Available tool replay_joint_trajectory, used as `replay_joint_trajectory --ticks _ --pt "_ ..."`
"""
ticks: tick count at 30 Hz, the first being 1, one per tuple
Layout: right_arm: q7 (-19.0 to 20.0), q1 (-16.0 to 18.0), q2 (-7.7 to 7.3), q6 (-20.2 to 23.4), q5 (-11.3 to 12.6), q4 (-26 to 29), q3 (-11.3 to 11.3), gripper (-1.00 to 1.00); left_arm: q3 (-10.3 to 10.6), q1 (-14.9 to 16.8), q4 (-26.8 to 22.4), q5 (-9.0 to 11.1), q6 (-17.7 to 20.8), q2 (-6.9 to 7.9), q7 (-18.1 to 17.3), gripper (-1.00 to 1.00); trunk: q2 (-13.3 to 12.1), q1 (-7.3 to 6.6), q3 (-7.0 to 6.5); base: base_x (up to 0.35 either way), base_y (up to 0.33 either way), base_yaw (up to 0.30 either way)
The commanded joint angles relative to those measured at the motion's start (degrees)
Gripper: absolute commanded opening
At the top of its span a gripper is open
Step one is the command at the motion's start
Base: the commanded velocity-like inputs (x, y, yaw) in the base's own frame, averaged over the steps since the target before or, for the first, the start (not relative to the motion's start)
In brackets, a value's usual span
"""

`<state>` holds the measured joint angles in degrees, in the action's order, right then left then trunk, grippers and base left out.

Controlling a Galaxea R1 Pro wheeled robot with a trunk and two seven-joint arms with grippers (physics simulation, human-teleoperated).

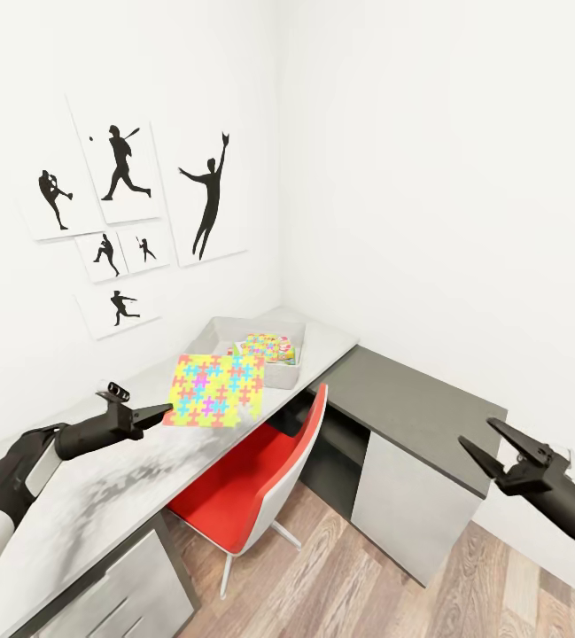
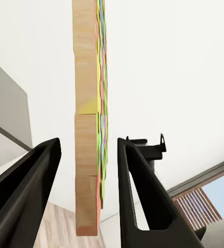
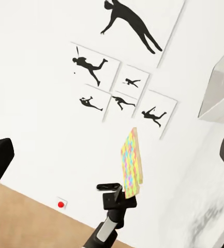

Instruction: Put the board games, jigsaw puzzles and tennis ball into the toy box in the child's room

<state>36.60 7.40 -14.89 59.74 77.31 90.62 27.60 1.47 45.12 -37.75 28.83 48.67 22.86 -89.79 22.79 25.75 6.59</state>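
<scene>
White walls w/ black sports-silhouette prints [image 1: 128, 213] back the pale grey desk [image 1: 83, 505], where the left gripper [image 1: 158, 413] pinches one jigsaw puzzle [image 1: 215, 390] by its near edge and holds it clear of the top, prob. to carry it to the toy box [image 1: 280, 373] just beyond. Box holds colourful toys, but which ones can't be made out. Far right, right gripper [image 1: 493, 449] hangs over the floor, jaws spread, empty; its arm is cut off by the frame.
</scene>
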Motion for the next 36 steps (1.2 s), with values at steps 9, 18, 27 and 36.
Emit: replay_joint_trajectory --ticks 9,18,27,36 --pt "0.19 -0.19 0.54 0.26 -0.59 0.0 0.33 1.0 0.09 2.32 -4.82 0.04 1.78 -0.14 -0.21 -1.0 0.12 0.04 0.13 0.157 0.0 0.0" --pt "0.1 -0.2 0.65 0.26 -0.62 0.0 0.08 1.0 -0.05 3.73 -6.68 -0.21 7.37 -0.18 -0.21 -1.0 0.12 0.04 0.13 0.015 0.0 0.0" --pt "-0.07 -0.2 0.66 0.26 -0.67 0.0 -0.09 1.0 -0.07 21.83 2.74 0.02 10.72 -6.1 20.37 -1.0 0.12 0.04 0.13 0.0 0.0 0.0" --pt "-3.66 -0.18 0.82 0.26 -0.74 0.01 -0.36 1.0 -0.06 31.64 15.6 0.22 10.4 -15.89 43.33 -1.0 0.12 0.04 0.13 0.0 0.0 0.0"
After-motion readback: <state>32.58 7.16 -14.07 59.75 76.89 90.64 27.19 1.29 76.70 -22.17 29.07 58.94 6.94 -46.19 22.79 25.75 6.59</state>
